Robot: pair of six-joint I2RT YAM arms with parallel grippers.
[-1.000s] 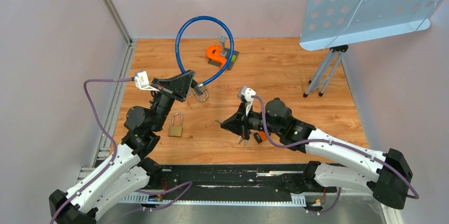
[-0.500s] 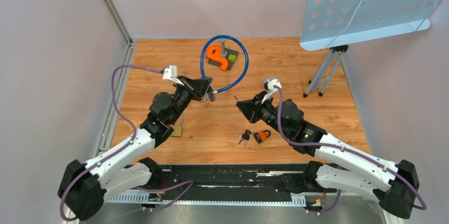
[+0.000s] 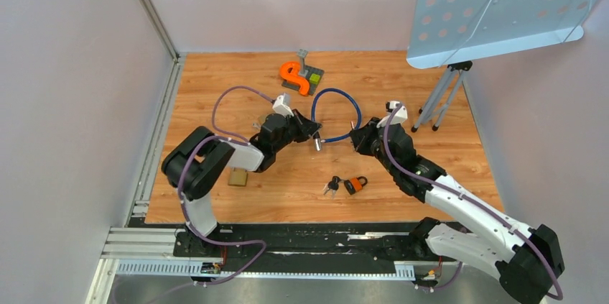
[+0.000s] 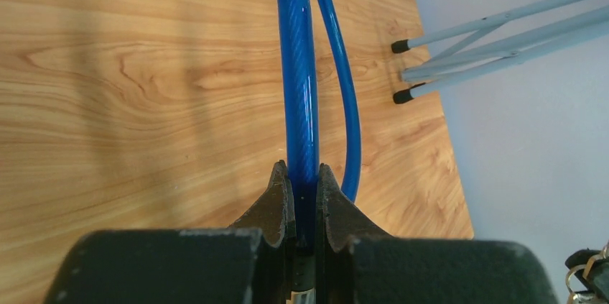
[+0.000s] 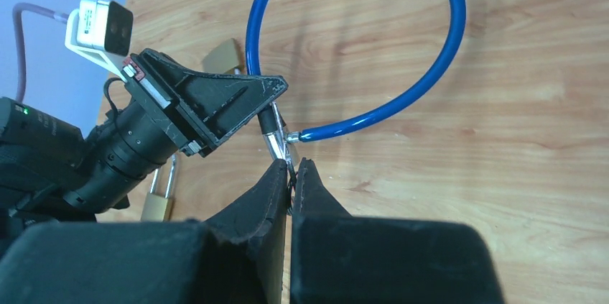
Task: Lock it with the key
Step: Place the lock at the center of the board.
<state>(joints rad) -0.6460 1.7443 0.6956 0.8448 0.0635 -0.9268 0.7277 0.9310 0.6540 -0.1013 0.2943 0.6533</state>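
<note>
A blue cable lock [image 3: 346, 95] forms a small loop above the middle of the wooden table. My left gripper [image 3: 312, 134] is shut on one end of the cable [image 4: 298, 67], just above its black end piece. In the right wrist view the two cable ends [image 5: 301, 134] meet beside the left gripper [image 5: 215, 106], and a silver key [image 5: 276, 144] shows there. My right gripper [image 5: 290, 167] is shut with its tips on that key; in the top view it [image 3: 355, 139] sits right of the cable ends.
An orange padlock [image 3: 353, 185] and a bunch of keys [image 3: 332, 187] lie near the front. A brass padlock [image 3: 237, 177] lies by the left arm. An orange clamp on a grey base [image 3: 296, 77] stands at the back. A tripod [image 3: 438, 103] stands at the right.
My left arm has stretched right, carrying the cable end to the middle, and the loop has shrunk. My right gripper has moved right and back.
</note>
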